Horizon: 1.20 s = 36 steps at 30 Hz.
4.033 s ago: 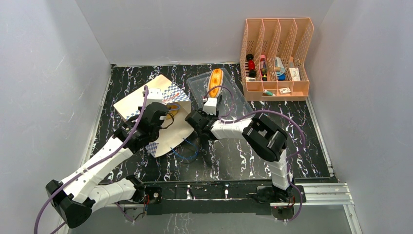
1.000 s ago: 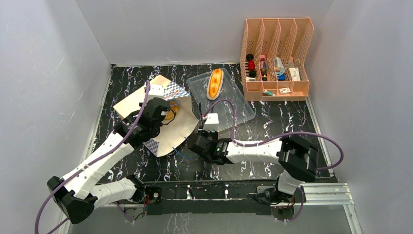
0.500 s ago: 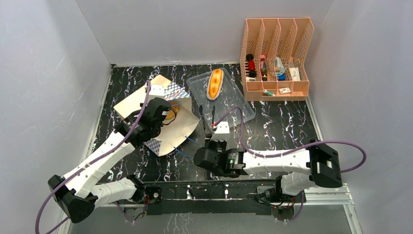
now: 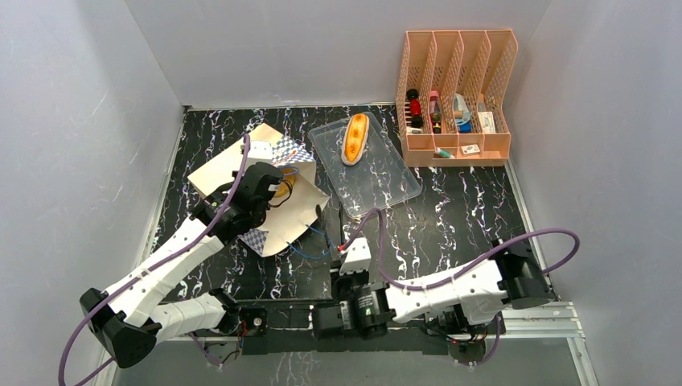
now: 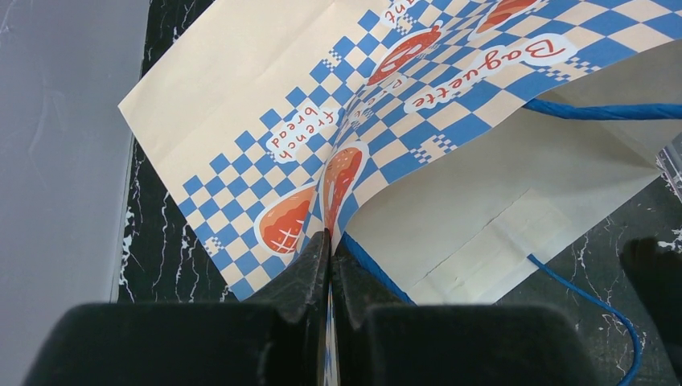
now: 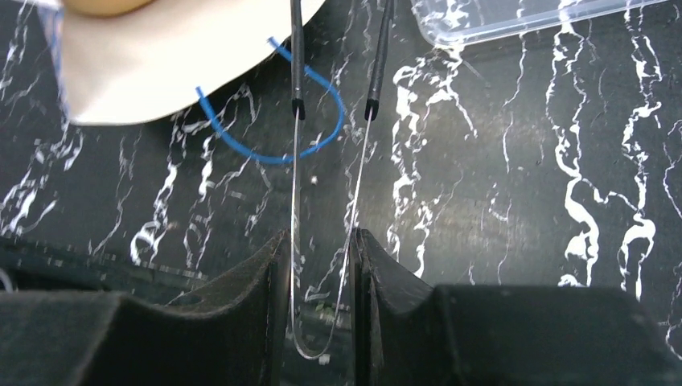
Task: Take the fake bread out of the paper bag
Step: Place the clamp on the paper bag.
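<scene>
At the bag (image 5: 241, 104) mouth, the left gripper (image 5: 330, 241) pinches the rim; it should hold this high. The right gripper (image 6: 320, 245) clasps tongs (image 6: 297, 56); guide their tips slowly inside toward the bread (image 6: 104, 6).

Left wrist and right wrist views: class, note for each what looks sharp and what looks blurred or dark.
Left wrist view: the paper bag print is sharp and readable; the jaws at the bottom are dark and soft. Right wrist view: the tongs and table veins are crisp; the jaws are near-black and blurred.
</scene>
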Tool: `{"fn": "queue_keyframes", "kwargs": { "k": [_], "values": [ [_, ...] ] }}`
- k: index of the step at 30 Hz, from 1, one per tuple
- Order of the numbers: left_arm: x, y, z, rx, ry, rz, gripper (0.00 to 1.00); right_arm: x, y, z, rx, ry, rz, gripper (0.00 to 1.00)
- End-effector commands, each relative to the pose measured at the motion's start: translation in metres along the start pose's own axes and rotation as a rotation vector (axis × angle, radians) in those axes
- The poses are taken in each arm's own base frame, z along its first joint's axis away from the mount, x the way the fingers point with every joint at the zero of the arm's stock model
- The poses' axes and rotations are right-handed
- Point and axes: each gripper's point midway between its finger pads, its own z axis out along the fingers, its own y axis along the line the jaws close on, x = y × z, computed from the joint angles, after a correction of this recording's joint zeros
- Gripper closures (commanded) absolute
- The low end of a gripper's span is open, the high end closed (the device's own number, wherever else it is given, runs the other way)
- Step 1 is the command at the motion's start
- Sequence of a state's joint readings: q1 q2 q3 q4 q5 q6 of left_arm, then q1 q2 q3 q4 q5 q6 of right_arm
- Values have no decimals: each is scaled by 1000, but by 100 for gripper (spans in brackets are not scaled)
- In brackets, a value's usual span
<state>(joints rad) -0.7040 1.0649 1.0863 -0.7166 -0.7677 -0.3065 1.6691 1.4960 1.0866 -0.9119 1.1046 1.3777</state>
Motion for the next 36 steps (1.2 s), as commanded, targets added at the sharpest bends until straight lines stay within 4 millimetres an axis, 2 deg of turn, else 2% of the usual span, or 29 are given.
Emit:
{"fn": "queue_keyframes", "kwargs": {
  "k": [1,7,11,14,19,24,31,36],
  "values": [
    [-2,2,-1,5,-18,-5,100,-11,5,-25,10,-78,41,87],
    [1,1,-1,18,-24,-8,100,3,30,-38,-45,-61,61,88],
    [3,-3,1,29,-18,-5,100,-3,57,-42,-120,-51,76,89],
    [2,-4,1,32,-13,-8,100,-11,76,-38,-168,-33,75,89],
    [1,-6,1,41,-14,-22,100,-24,92,-16,-243,12,141,89],
    [1,-10,1,53,-3,-30,100,-34,93,6,-320,63,228,89],
    [-3,-14,0,65,-6,-38,100,-32,101,29,-356,111,281,89],
    [-1,-15,1,71,-4,-43,100,-35,102,61,-391,168,429,88]
  ]
}}
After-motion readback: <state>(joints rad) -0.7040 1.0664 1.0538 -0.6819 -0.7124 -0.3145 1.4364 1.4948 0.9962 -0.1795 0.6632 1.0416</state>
